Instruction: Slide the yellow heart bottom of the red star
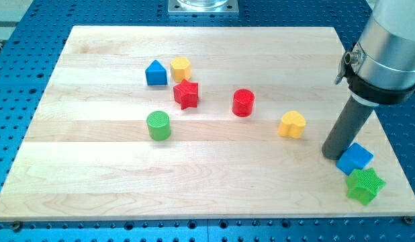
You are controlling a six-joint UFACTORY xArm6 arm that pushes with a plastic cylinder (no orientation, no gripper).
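The yellow heart (292, 124) lies right of centre on the wooden board (207, 195). The red star (186, 93) lies up and to the left of it, left of centre. My tip (332, 154) rests on the board to the lower right of the yellow heart, a short gap apart from it. The tip touches or nearly touches the blue cube (355, 158) on its right.
A red cylinder (243, 103) stands between star and heart. A blue house-shaped block (156, 72) and a yellow hexagon (181, 68) sit above the star. A green cylinder (158, 126) lies below left of the star. A green star (364, 185) lies near the board's lower right corner.
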